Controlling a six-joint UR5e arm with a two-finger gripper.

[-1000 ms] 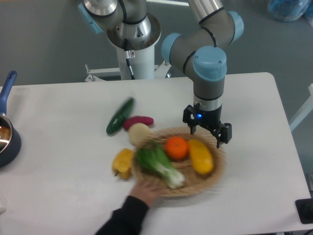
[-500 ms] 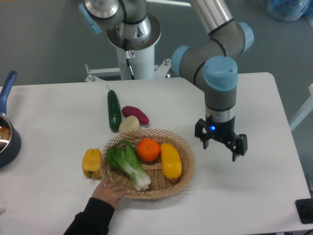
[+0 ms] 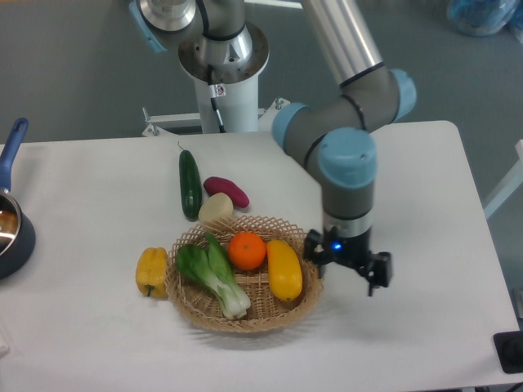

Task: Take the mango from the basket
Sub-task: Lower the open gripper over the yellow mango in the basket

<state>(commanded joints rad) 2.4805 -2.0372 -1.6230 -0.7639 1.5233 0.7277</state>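
Since the mango lies in the right half of the basket, long axis running roughly up-down in the frame, it's just left of the end effector, which hangs by the basket's right rim with fingers apart and empty. Compared to half a second ago, the end effector slid left and lower toward the basket, and the person's hand at the bottom is gone. Basket now sits still on the counter.
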